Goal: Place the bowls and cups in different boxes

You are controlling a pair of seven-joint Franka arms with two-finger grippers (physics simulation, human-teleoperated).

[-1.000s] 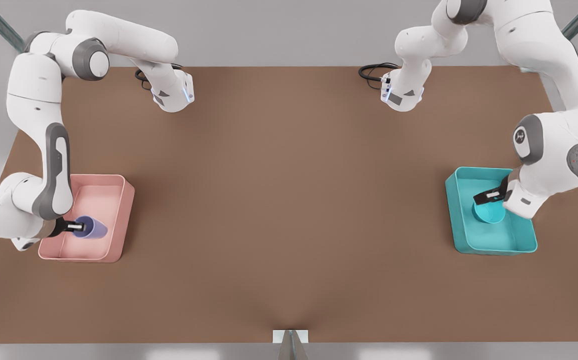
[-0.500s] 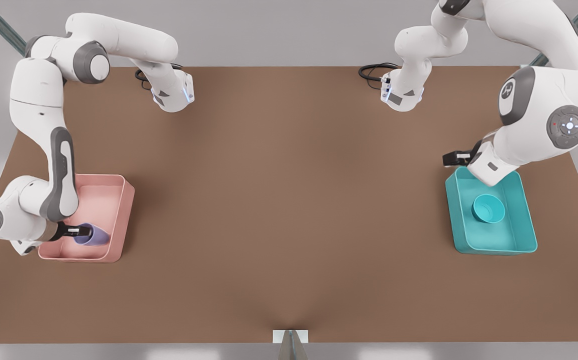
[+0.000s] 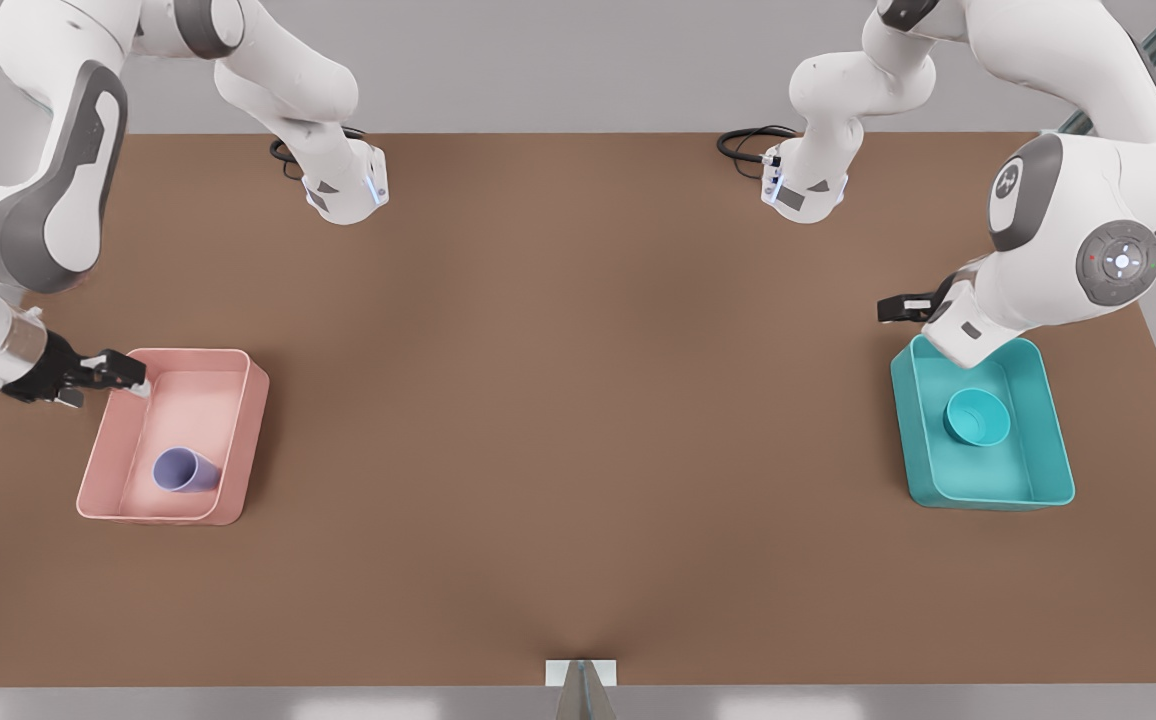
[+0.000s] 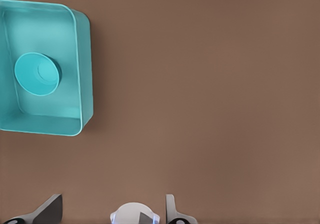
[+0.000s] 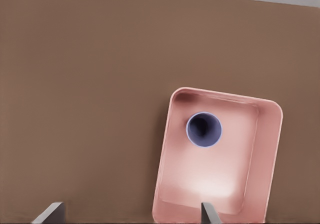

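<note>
The lavender cup stands free in the pink box, near its front end, mouth up. My right gripper hangs open above that box's far left corner, holding nothing. On the front view's right, the teal bowl rests in the middle of the teal box. My left gripper is open and raised just past the teal box's far left corner, apart from the bowl.
Both boxes sit on a brown table, one near each side edge. The two arm bases with black cables stand at the back edge. A small white bracket sits at the front edge's middle.
My right gripper let go of the cup, rose and pulled back to the pink box's far corner. The cup stays in the box. My left gripper left the bowl earlier and shifted slightly.
</note>
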